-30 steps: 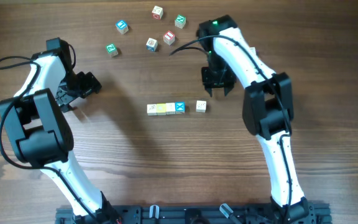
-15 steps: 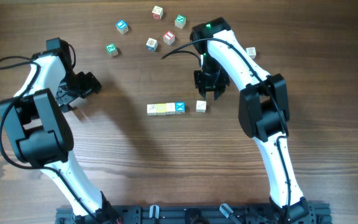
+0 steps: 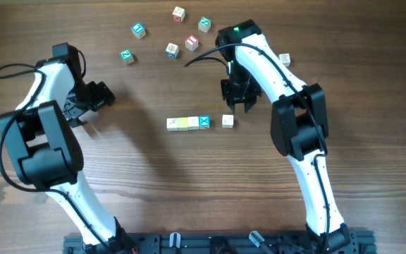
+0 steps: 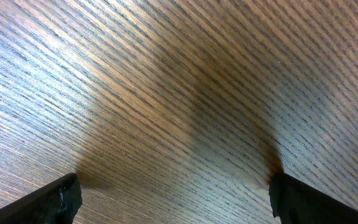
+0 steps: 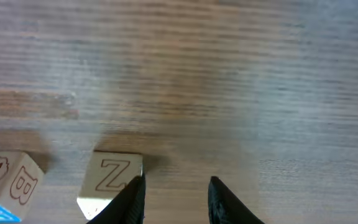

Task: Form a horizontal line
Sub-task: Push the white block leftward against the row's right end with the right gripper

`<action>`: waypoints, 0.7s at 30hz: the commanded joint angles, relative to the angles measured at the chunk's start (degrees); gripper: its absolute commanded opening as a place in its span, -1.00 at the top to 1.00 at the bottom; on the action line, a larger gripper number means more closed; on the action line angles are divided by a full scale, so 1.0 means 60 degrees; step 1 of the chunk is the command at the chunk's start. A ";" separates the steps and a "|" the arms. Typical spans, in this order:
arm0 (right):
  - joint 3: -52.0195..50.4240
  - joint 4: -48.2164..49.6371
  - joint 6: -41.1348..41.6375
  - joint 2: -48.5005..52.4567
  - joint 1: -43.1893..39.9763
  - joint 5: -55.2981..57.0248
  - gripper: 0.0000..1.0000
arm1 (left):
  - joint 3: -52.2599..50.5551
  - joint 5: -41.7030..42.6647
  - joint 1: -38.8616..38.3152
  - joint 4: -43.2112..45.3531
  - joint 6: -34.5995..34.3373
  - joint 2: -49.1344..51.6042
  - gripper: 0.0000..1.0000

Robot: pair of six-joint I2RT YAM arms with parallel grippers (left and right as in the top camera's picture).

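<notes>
1. Watching my right gripper (image 5: 176, 200), jaws slightly parted and empty, just beside the Z cube (image 5: 112, 179): an off-centre push could twist it
2. The horizontal line (image 3: 188, 123), mid-table, could buckle if that cube arrives hard
3. Toward the left edge, my left gripper (image 4: 173, 194) hangs wide open, no risk

Tabletop (image 3: 154, 183): brown wood grain.
Loose cubes, far side, scattered apart: blue cube (image 3: 138, 29); green cube (image 3: 125, 56); white cube (image 3: 179, 13); second green cube (image 3: 204, 24); red cube (image 3: 192, 42); pale cube (image 3: 172, 49).
Lone cube (image 3: 285, 59), further right, well apart from these.
</notes>
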 commanded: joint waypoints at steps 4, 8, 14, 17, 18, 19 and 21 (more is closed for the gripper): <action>-0.0255 0.0018 0.0164 -0.0317 -0.0073 0.0463 0.39 | 0.0113 -0.0011 0.0007 0.0022 0.0011 0.0160 -1.00; -0.1417 0.0433 0.0135 -0.0317 -0.0073 -0.0273 0.35 | 0.0113 -0.0011 0.0007 0.0022 0.0007 0.0160 -1.00; -0.2073 0.0856 0.0055 -0.0321 -0.0073 -0.1322 0.32 | 0.0113 -0.0011 0.0007 0.0022 0.0011 0.0160 -1.00; -0.2073 0.0929 -0.0397 -0.0321 -0.0073 -0.2204 0.24 | 0.0113 -0.0011 0.0007 0.0022 0.0011 0.0160 -1.00; -0.2073 0.0987 -0.0390 -0.0321 -0.0073 -0.2339 0.24 | 0.0113 -0.0011 0.0007 0.0022 0.0011 0.0160 -1.00; -0.2073 0.1089 -0.0361 -0.0321 -0.0073 -0.2339 0.24 | 0.0113 -0.0011 0.0007 0.0022 0.0007 0.0160 -1.00; -0.2073 0.1184 -0.0331 -0.0321 -0.0073 -0.2342 0.23 | 0.0113 -0.0011 0.0011 0.0022 0.0011 0.0160 -1.00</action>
